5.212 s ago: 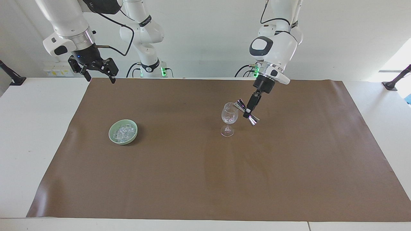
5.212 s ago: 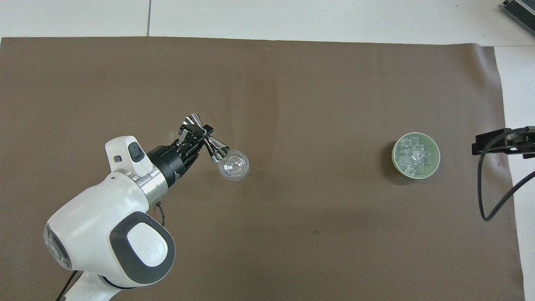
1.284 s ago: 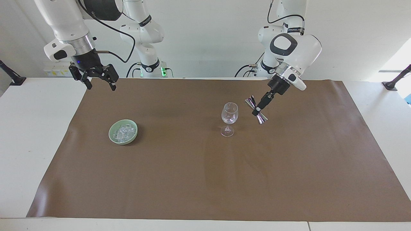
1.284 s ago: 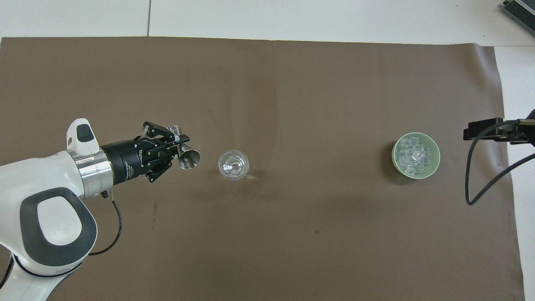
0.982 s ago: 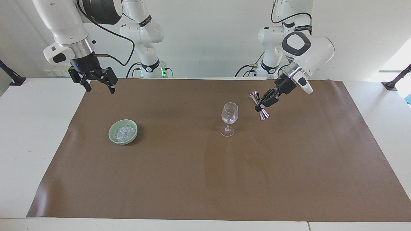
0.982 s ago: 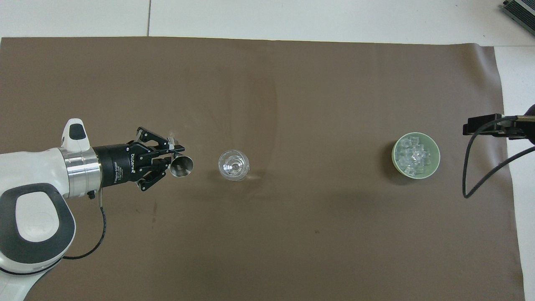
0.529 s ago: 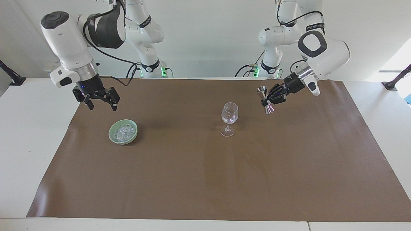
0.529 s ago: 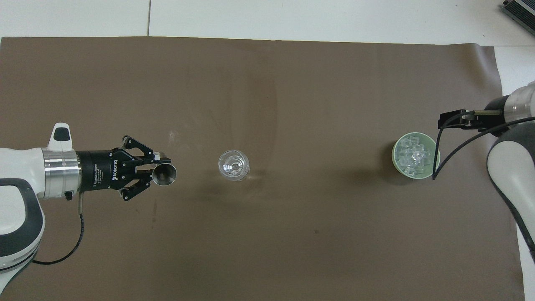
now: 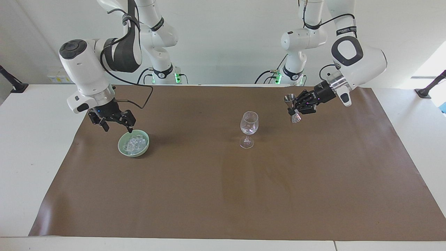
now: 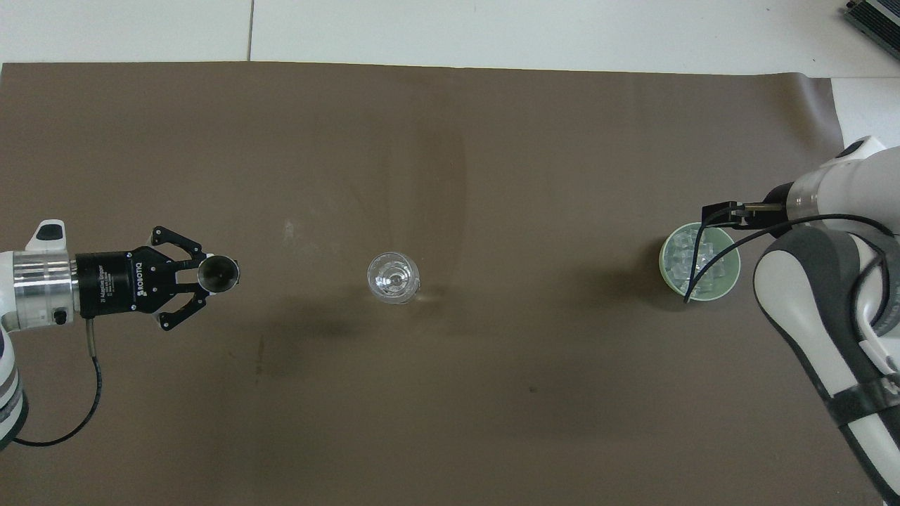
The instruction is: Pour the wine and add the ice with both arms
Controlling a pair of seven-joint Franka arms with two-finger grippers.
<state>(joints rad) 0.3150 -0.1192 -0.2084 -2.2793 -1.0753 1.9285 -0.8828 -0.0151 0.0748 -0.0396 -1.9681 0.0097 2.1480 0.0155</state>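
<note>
The right gripper (image 9: 116, 128) has come down from high above the right arm's end of the mat, and now hangs with its fingers spread well above the pale green bowl (image 9: 133, 143). The ice (image 9: 134, 143) lies heaped in that bowl, on the brown mat (image 9: 223, 195), toward the right arm's end. The right gripper holds nothing yet, so I judge picking up ice to be the step now starting.

The wine glass (image 9: 249, 129) stands upright near the middle of the mat, with nothing touching it.

The left gripper (image 9: 301, 103) has drawn away from the glass toward the left arm's end and has turned the steel jigger (image 9: 292, 108) upright, clamped at its waist. That suggests the pouring is finished.
</note>
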